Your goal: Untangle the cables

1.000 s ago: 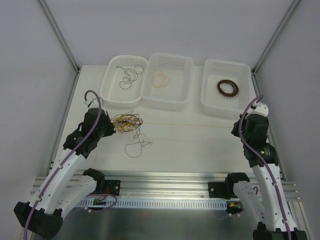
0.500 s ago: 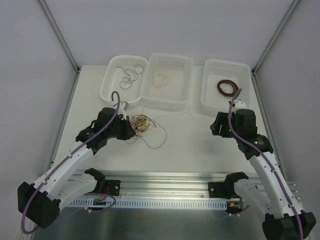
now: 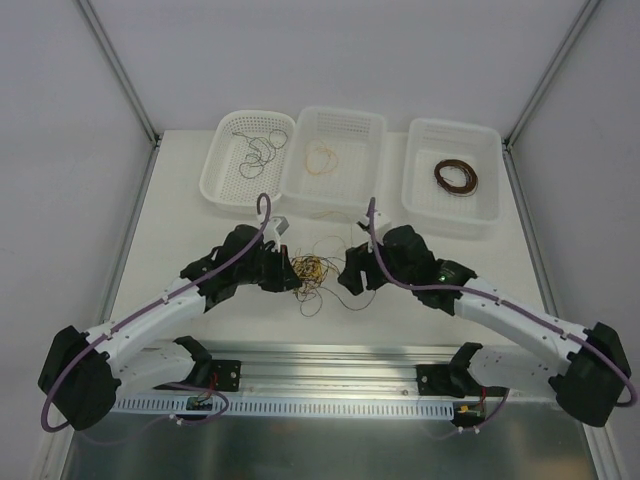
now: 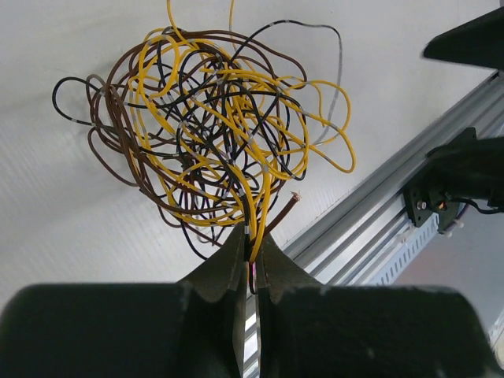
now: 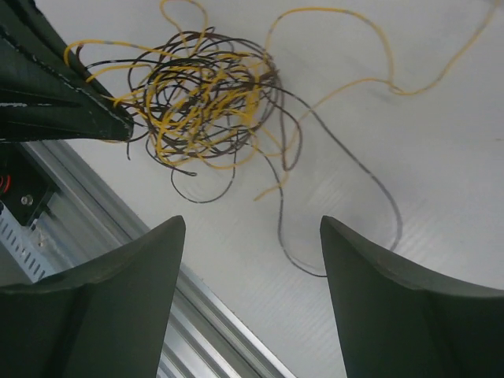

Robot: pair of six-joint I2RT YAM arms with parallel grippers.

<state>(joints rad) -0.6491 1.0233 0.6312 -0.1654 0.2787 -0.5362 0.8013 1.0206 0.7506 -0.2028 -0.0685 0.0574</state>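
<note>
The cables (image 3: 312, 270) are a loose ball of thin black, yellow and brown wires at the table's middle front, with loose strands trailing right. My left gripper (image 3: 291, 277) is at the ball's left side. In the left wrist view this gripper (image 4: 252, 236) is shut on a few strands of the cables (image 4: 213, 126), yellow, brown and black. My right gripper (image 3: 346, 279) is just right of the ball, open. In the right wrist view its fingertips (image 5: 252, 224) stand wide apart over bare table, with the cables (image 5: 201, 102) beyond them and the left fingers (image 5: 71, 110) pinching the ball's edge.
Three white baskets stand at the back: the left basket (image 3: 211, 160) holds a black wire, the middle basket (image 3: 330, 208) an orange loop, the right basket (image 3: 450, 225) a dark-brown wound ring. An aluminium rail (image 3: 330, 360) runs along the near table edge.
Both arms swung in toward the table's middle. The left gripper carried the tangle to the right and nearer. The right gripper opened and came left, up to the tangle.
</note>
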